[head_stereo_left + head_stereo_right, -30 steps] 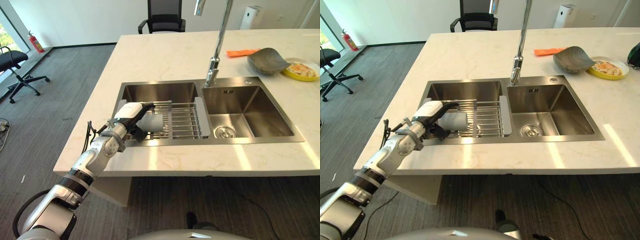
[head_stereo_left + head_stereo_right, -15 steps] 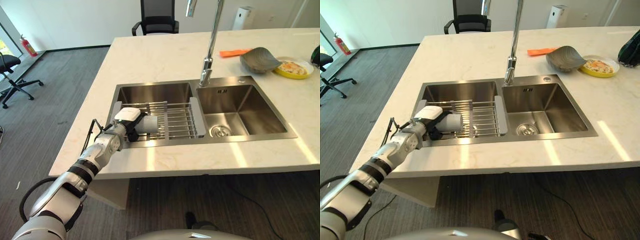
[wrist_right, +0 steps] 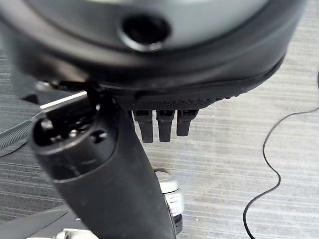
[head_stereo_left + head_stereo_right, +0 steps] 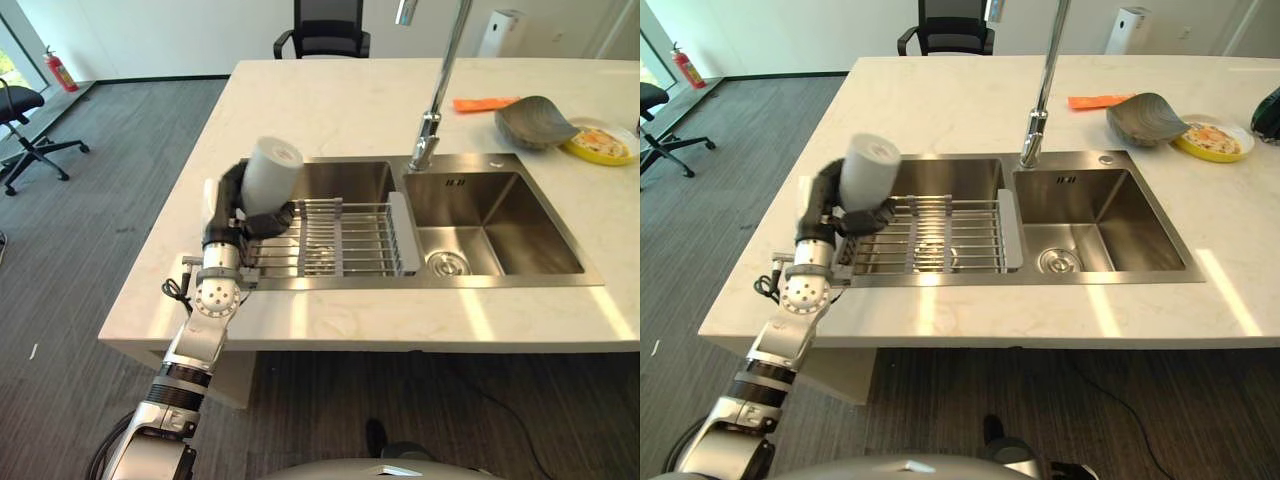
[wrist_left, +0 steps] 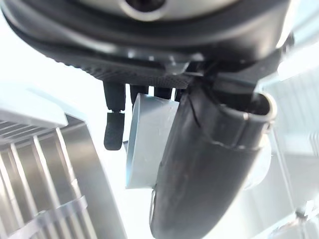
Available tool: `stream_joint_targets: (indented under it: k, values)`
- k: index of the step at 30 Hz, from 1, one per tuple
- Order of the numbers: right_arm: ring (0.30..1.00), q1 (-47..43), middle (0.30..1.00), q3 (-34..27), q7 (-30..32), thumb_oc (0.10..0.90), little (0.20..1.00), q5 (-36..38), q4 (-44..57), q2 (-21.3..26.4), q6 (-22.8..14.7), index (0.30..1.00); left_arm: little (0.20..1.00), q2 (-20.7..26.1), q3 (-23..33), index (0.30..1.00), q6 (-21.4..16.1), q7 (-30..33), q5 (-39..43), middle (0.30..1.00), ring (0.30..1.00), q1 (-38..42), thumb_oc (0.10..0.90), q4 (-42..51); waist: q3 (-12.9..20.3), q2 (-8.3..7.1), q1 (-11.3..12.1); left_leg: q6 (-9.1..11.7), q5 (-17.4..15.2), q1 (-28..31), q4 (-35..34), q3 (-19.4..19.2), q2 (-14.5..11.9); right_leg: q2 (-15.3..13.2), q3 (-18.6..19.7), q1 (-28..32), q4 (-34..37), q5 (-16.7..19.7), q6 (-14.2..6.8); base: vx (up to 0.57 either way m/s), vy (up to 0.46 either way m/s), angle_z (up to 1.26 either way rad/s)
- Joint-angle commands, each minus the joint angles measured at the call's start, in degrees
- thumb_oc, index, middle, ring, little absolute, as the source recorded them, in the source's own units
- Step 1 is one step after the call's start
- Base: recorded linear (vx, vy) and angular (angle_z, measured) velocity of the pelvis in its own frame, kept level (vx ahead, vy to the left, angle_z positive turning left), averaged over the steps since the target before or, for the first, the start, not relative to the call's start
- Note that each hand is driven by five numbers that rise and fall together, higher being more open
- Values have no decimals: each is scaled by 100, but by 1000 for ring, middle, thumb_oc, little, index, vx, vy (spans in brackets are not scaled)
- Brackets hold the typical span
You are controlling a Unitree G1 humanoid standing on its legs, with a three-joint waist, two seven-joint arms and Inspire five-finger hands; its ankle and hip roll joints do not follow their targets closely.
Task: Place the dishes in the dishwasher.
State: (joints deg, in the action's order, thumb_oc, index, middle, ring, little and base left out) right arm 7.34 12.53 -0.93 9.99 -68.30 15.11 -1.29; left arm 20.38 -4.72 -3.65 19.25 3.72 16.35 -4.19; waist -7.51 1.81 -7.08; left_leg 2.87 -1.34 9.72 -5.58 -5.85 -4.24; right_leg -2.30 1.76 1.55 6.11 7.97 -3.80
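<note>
A pale grey cup [image 4: 268, 177] is up in the air over the left end of the sink rack [image 4: 345, 240], tilted, with its round end upward. My left hand [image 4: 228, 205] is shut on it, fingers on one side and thumb on the other. The left wrist view shows the cup [image 5: 144, 139] pressed between the thumb [image 5: 209, 164] and the fingers. My right hand [image 3: 114, 164] hangs over grey carpet with relaxed fingers and holds nothing.
The rack spans the left basin [image 4: 340, 180] of a double steel sink; the right basin [image 4: 500, 225] is bare. A tall faucet [image 4: 440, 80] rises behind. A grey bowl [image 4: 533, 121], a yellow plate [image 4: 600, 140] and an orange cloth [image 4: 484, 104] sit at the counter's far right.
The cup lay on the rack with my left hand around it; now the hand has raised it clear of the rack and turned it nearly upright. The camera view has barely shifted.
</note>
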Motion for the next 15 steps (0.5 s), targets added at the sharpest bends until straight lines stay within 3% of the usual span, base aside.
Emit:
stream_joint_targets:
  k: [1, 4, 5, 7, 8, 9, 11, 13, 14, 15]
  values:
    - [900, -557, 900, -4, 75, 800, 900, 72, -20, -89, -229, 900, 300, 244, 618, 300, -949, 251, 559, 300, 300, 452, 400, 1176, 180, -24, 207, 240, -21, -312, 58, 178, 26, -171, -303, 392, -111, -1004, -167, -34, -55, 14]
    - [900, -718, 900, 0, 85, 800, 900, 138, 2, -82, -224, 900, 300, 283, 878, 300, -1010, 374, 505, 300, 300, 115, 400, 1460, 177, 8, 341, 260, -47, -347, 58, 285, 19, -180, -429, 427, -111, -1098, -158, 22, -50, 25]
    - [900, -866, 900, 96, 108, 800, 900, 89, -13, -147, -243, 900, 300, 105, 1266, 300, -1199, 875, 299, 300, 300, -266, 400, 1558, 103, 14, 556, 289, 76, -422, 58, 389, -2, -164, -523, 394, -111, -1077, -112, 13, -70, 26]
    - [900, -922, 900, 220, 141, 800, 900, 8, -18, -169, -257, 900, 300, -24, 1454, 300, -1244, 1185, 122, 300, 300, -456, 400, 1556, 73, 17, 623, 311, 57, -408, 58, 441, -12, -166, -574, 424, -111, -1156, -107, -33, -77, 30]
    - [900, -1047, 900, 423, 103, 800, 900, -167, 55, -65, -273, 900, 300, 99, 1740, 300, -1413, 1171, 279, 300, 300, -800, 400, 1713, -111, 12, 930, 374, 230, -623, 282, 525, 1, -223, -711, 400, -111, -1089, -73, -62, -84, 32]
    - [900, -1043, 900, 434, 102, 800, 900, -169, 54, -65, -270, 900, 300, 97, 1754, 300, -1409, 1160, 287, 300, 300, -822, 400, 1728, -93, 9, 911, 378, 156, -607, 299, 541, 3, -226, -719, 429, -111, -1155, -79, -118, -88, 26]
    - [900, -1112, 900, 590, 87, 800, 900, -302, 154, 34, -302, 900, 300, 182, 1947, 300, -1463, 1432, 118, 300, 300, -927, 400, 1603, -270, -15, 1194, 512, 345, -1052, 593, 773, 77, -343, -998, 365, -111, -1145, -44, -155, -44, 43]
    - [900, -1186, 900, 701, 68, 800, 900, -482, 172, 107, -307, 900, 300, 192, 2061, 300, -1477, 1581, -12, 300, 300, -1039, 400, 1665, -311, 9, 1527, 644, 666, -1357, 301, 1072, 104, -506, -1474, 282, -111, -1199, -119, -232, -79, 114]
    - [900, -1132, 900, 634, 93, 800, 900, -534, 130, 135, -346, 900, 300, 62, 1998, 300, -1530, 1540, 55, 300, 300, -1156, 400, 1812, -278, -19, 1582, 685, 751, -1463, 179, 1240, 22, -634, -1825, 184, -111, -1143, -178, -186, -90, 166]
    - [900, -1132, 900, 628, 94, 800, 900, -536, 129, 137, -349, 900, 300, 55, 1995, 300, -1525, 1539, 54, 300, 300, -1159, 400, 1824, -269, -10, 1564, 678, 787, -1503, 189, 1265, 30, -637, -1849, 161, -111, -1106, -183, -221, -96, 186]
